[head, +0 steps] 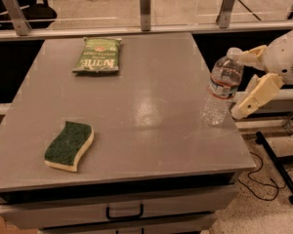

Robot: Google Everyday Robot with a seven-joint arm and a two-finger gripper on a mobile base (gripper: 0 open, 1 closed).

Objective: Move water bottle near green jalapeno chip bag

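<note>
The water bottle (221,92), clear with a white cap and a white-and-red label band, stands upright near the right edge of the grey table (141,106). The green jalapeno chip bag (97,55) lies flat at the far left-centre of the table, far from the bottle. My gripper (235,83) reaches in from the right at the bottle's level. It is open, with one cream finger beside the bottle's cap and the other by its lower right side. I cannot tell whether either finger touches the bottle.
A green-topped yellow sponge (69,146) lies near the front left. A rail with metal posts (145,8) runs behind the table. A drawer handle (124,212) shows below the front edge. Cables and a stand leg (278,169) are on the floor at right.
</note>
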